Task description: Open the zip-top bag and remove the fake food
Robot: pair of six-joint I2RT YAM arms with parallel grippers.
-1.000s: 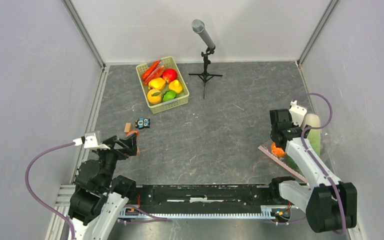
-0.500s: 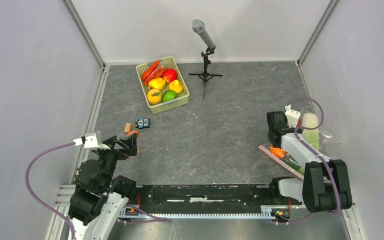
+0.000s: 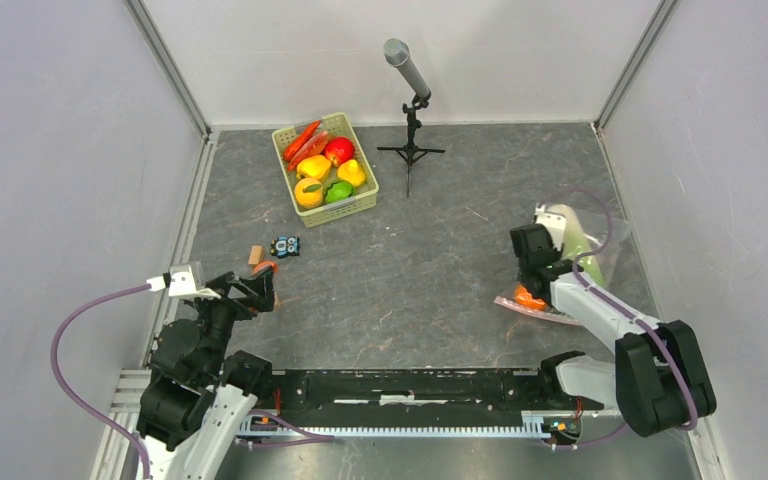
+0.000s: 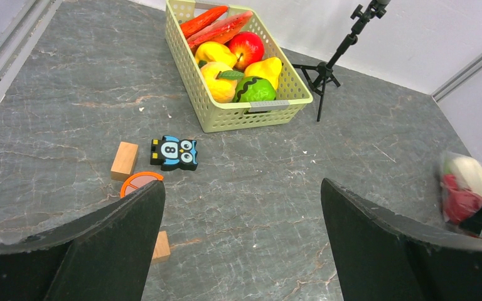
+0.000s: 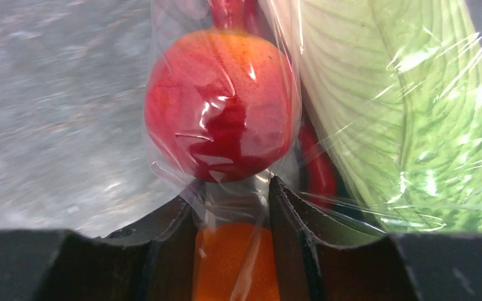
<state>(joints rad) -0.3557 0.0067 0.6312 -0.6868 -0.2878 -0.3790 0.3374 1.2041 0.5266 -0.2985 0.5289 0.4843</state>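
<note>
The zip-top bag lies at the right of the table, clear and crinkly, with fake food inside. In the right wrist view a round red fruit and a long white-and-green cabbage fill the bag ahead of the fingers. My right gripper is closed on the plastic around an orange fruit, which sits between the two fingers. From above, the right gripper is at the bag's left end. My left gripper stands open over bare table at the near left, far from the bag.
A green lattice basket of toy produce stands at the back left, with a microphone tripod next to it. An owl toy, wooden blocks and an orange disc lie ahead of the left gripper. Walls close both sides.
The right gripper has swung left and down and closed from wide open onto the bag. The bag with its food has slid left with it. The left arm has not moved.
</note>
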